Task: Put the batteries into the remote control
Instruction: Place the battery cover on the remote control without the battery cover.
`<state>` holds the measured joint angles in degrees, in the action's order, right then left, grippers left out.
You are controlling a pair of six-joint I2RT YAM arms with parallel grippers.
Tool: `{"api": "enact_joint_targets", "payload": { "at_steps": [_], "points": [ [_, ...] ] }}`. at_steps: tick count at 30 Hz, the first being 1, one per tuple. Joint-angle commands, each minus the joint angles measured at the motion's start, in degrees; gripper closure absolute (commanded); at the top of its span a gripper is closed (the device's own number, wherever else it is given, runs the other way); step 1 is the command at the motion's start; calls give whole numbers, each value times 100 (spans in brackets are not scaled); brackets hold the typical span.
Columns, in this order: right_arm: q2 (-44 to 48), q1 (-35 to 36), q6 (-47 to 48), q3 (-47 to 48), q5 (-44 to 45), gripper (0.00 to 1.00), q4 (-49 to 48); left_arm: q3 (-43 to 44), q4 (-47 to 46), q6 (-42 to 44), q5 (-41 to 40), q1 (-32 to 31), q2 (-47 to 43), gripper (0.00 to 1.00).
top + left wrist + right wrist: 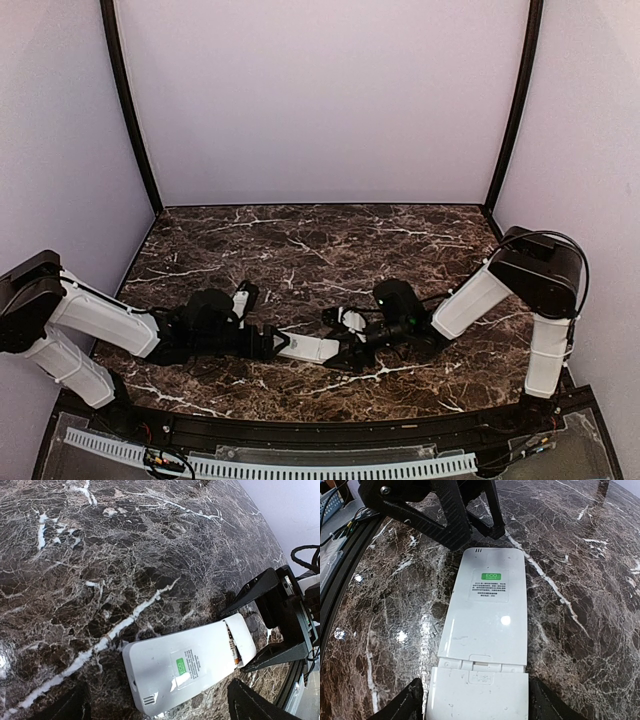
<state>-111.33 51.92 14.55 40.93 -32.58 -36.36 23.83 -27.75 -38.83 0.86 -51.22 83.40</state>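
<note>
White slotted strip (300, 467) runs along the bottom of the top view, at the near edge of the counter (320, 250). Just above it, low centre of frame, your remote control (305, 347) lies flat on the dark marble. Its long axis runs left-right and there is one hand at each end.

Left hand (268, 343) is at the remote's left end. In its wrist view its fingers (75, 705) sit in the bottom corners, wider apart than the remote, with marble showing between each finger and the plastic. So it's spread and not touching.

Remote is back face up: green sticker (491, 576) with small print mid-body, vent slots at the end by the left hand.

Right hand (345, 352) is at the other end, one finger on each side of the battery cover (477, 690). Cover sits offset from the body, with the seam visible across the full width. The left wrist view shows a narrow gap there with a sliver of orange inside. Fingertips look right up against the cover's edges, but you can't tell from these views whether it's pinching or just flanking.

Upper half of the top view: marble runs back to the pale walls (320, 100).
</note>
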Motion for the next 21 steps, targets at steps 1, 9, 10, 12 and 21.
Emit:
{"api": "enact_joint_targets", "payload": {
  "at_steps": [1,9,10,12,21],
  "points": [
    [56,81,-9,82,25,31,240,-83,-58,3,142,55,66,6],
    [228,171,-30,42,190,38,323,-81,-76,8,177,80,83,6],
    [245,181,-35,20,240,40,290,-81,-82,12,182,78,85,6],
    [261,199,-35,-1,329,41,256,-81,-83,7,181,84,93,6],
    [285,376,-89,-42,759,43,302,-90,-103,7,208,96,87,6]
  ]
}}
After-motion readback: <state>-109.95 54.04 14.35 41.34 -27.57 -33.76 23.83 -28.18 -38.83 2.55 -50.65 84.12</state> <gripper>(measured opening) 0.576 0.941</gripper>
